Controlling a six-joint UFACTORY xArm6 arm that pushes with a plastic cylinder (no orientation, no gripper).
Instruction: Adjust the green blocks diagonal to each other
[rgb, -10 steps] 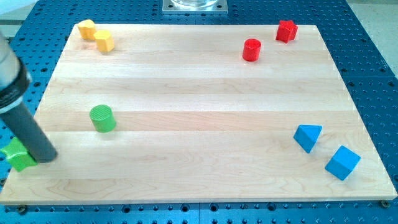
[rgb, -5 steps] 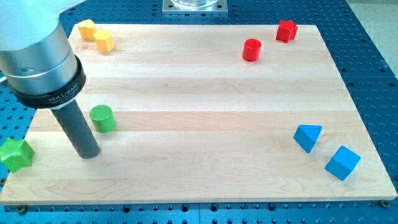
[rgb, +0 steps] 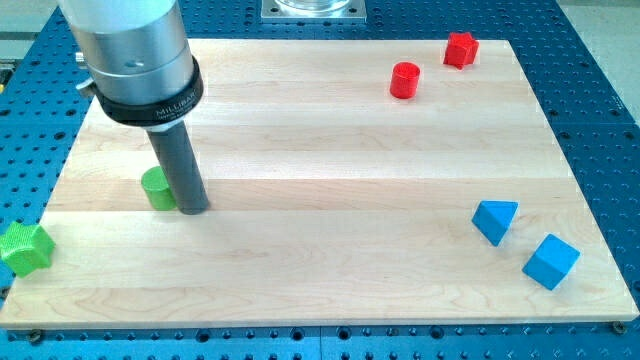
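A green cylinder (rgb: 155, 188) stands on the left part of the wooden board (rgb: 330, 150). A green star-shaped block (rgb: 25, 249) lies at the board's lower left corner, down and to the left of the cylinder. My tip (rgb: 193, 209) is on the board right at the cylinder's right side, and the rod covers the cylinder's right edge. I cannot tell whether the tip touches it.
A red cylinder (rgb: 404, 79) and a red star block (rgb: 460, 48) sit at the view's top right. A blue triangular block (rgb: 495, 219) and a blue cube (rgb: 550, 261) sit at the lower right. The arm's body hides the board's top left corner.
My tip has moved from beside the green star up and to the right, to the green cylinder's right side. The star sits slightly left of before. The arm now hides the yellow blocks.
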